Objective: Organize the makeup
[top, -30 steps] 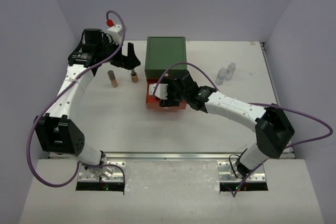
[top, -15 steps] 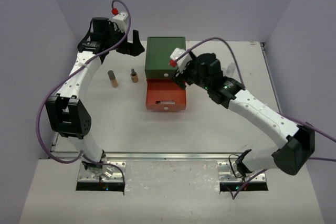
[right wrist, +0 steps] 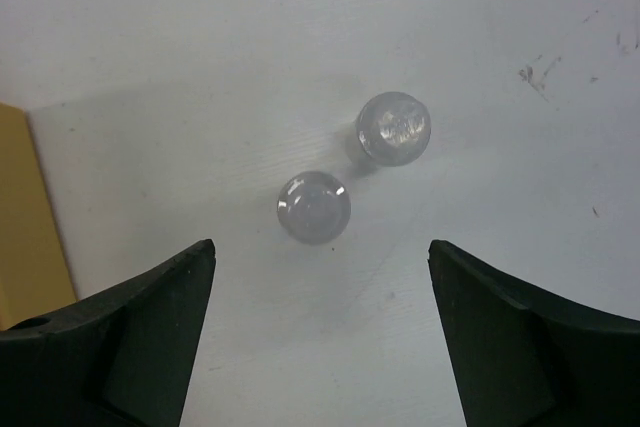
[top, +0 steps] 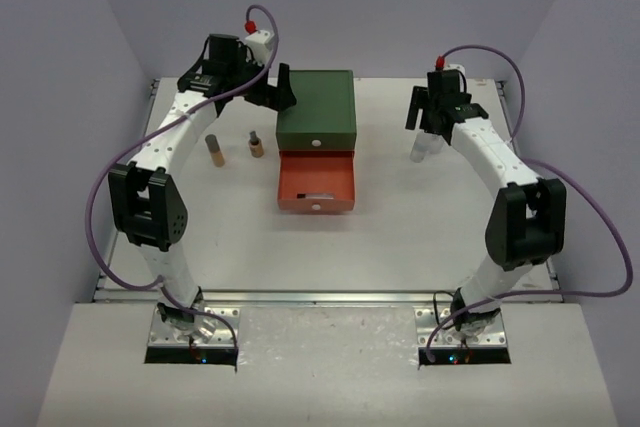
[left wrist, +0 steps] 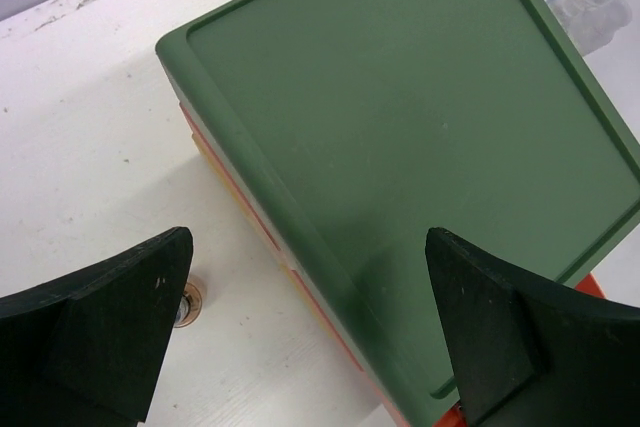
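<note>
Two small clear bottles [right wrist: 313, 207] [right wrist: 393, 127] stand upright side by side at the back right of the table [top: 423, 146]. My right gripper [right wrist: 320, 247] hovers above them, open and empty, with the nearer bottle just ahead of its fingertips. Two peach tubes [top: 214, 150] [top: 256, 144] stand left of the three-drawer box [top: 317, 110]. One tube's cap [left wrist: 187, 302] peeks out beside my left finger. My left gripper [left wrist: 307, 242] is open and empty over the box's left edge. The orange drawer [top: 316, 182] is pulled out, with a small item [top: 318, 195] inside.
The green box top [left wrist: 400, 127] fills most of the left wrist view. A yellow edge of the box [right wrist: 30, 217] shows at the left of the right wrist view. The right arm [top: 500, 162] arcs over the table's right side.
My right arm swung from the orange drawer to the back right, above the clear bottles, with its jaws widening. My left gripper moved right to the box's left edge.
</note>
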Controlling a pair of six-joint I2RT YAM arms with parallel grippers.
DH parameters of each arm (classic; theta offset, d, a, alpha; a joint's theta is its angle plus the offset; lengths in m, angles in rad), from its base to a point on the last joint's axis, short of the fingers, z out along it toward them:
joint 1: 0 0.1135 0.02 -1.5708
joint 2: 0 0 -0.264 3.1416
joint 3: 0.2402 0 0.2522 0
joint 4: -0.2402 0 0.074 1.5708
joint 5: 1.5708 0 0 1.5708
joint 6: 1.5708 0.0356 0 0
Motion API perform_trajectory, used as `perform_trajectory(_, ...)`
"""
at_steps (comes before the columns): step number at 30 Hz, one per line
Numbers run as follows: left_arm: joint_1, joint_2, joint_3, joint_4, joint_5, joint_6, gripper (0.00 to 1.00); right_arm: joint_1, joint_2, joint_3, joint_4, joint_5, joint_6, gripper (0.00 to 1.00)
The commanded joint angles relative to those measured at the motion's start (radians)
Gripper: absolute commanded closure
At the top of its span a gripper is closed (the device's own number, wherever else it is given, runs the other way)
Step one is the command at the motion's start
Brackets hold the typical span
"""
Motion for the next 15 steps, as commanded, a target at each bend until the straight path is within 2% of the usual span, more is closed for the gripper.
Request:
perform_trajectory(1, -0.004, 0.008, 0.055, 0.011, -0.038, 0.024, 0.00, -0.018, 0.130, 0.174, -0.051, 0.042, 0.099, 0.13)
perform_trajectory(15, -0.007, 0.030, 0.093, -0.016, -0.045, 0.061, 0.00, -0.027, 0.299, 0.241, -0.102, 0.019, 0.160, 0.25)
